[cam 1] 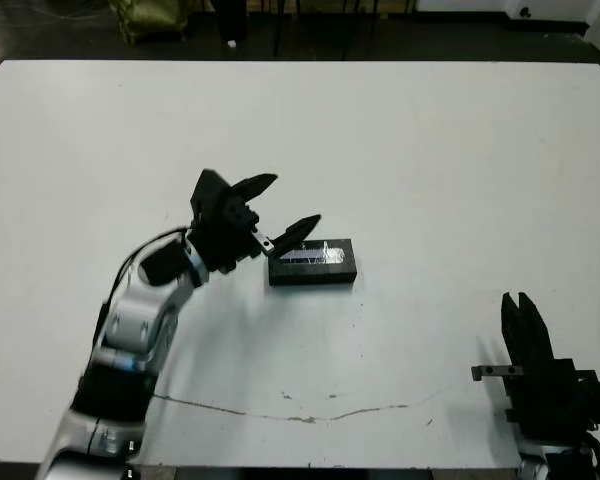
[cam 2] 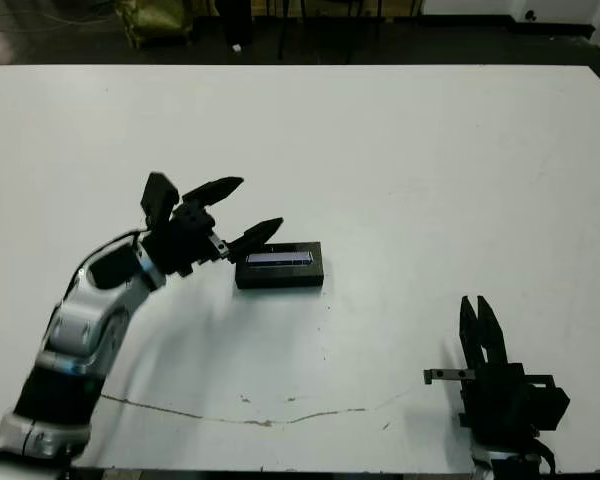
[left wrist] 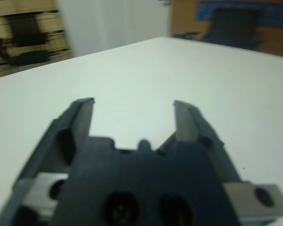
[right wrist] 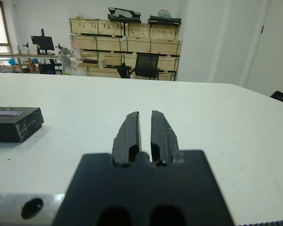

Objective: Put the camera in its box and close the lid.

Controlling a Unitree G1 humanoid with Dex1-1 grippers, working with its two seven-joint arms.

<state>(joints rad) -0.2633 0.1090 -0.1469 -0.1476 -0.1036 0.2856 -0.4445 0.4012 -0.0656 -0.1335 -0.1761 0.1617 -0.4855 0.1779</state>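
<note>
A flat black rectangular lid with a glossy silvery-lilac stripe (cam 1: 312, 257) is seen lying on the white table (cam 1: 430, 160), near its middle, and it appears to be seated on the shallow black box (cam 1: 313, 273), whose dark side walls are all that is shown beneath it. The long axis of this closed stack is laid left to right across the scene.

The left gripper (cam 1: 286, 208) is held just to the left of the stack, with its two black fingers spread well apart and nothing between them; the nearer fingertip is seen just past the middle of the lid's far edge, though contact cannot be confirmed. The right gripper (cam 2: 478, 311) is parked near the right front edge of the table, well apart from the box, with its fingers drawn together and empty. The left arm is therefore judged the nearer one for any final press on the lid.

The small slim black camera is not visible in any view; it is presumed to be enclosed, but this cannot be checked. The box's white lining is hidden too. In the left wrist view only a bit of the stack is shown, behind the right finger, and the picture is blurred.
</note>
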